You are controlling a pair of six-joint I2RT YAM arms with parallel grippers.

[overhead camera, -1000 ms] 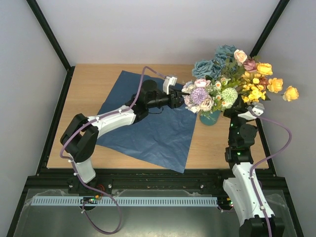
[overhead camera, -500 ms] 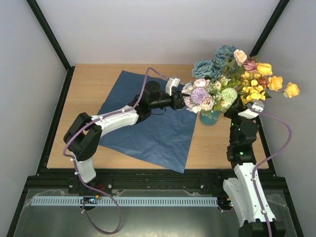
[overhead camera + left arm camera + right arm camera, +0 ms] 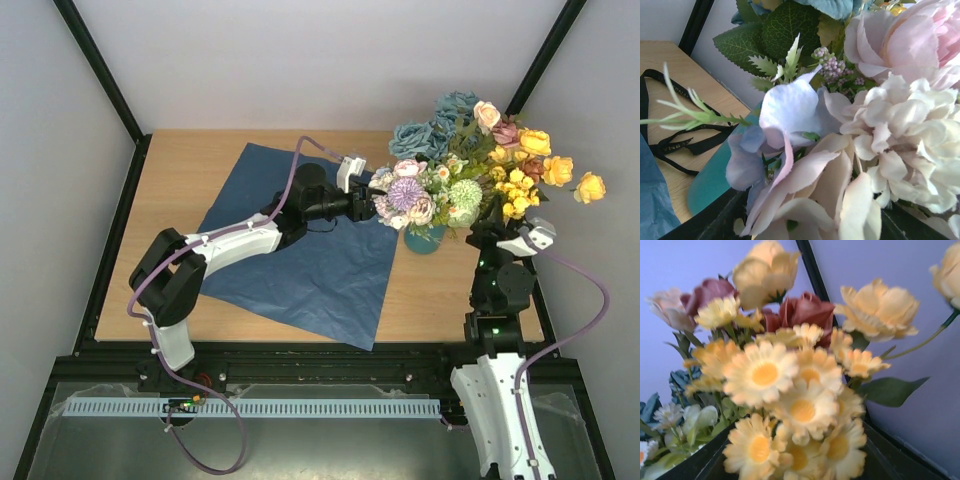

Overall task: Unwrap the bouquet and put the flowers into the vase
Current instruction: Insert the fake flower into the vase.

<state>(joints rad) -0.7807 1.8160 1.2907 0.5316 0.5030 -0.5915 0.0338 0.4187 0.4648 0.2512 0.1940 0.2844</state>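
The bouquet is unwrapped, and its flowers (image 3: 460, 170) stand upright in the teal vase (image 3: 425, 240) at the back right. My left gripper (image 3: 372, 205) pushes into the bunch from the left. Its fingers (image 3: 715, 222) stand apart, with pale pink and lilac blooms (image 3: 805, 165) loose between them, and the vase wall (image 3: 710, 177) shows just below. My right gripper (image 3: 497, 228) is open on the right side of the bunch. Yellow daisies (image 3: 790, 390) fill the gap between its fingers (image 3: 695, 462), which do not pinch them.
The blue paper sheet (image 3: 300, 270) lies flat over the middle of the table, under the left arm. A black ribbon (image 3: 675, 147) lies on the wood beside the vase. The black frame post (image 3: 545, 50) and side wall stand close behind the flowers.
The right gripper has opened off the yellow stems and drawn back toward the near right. The left gripper has barely moved against the bunch.
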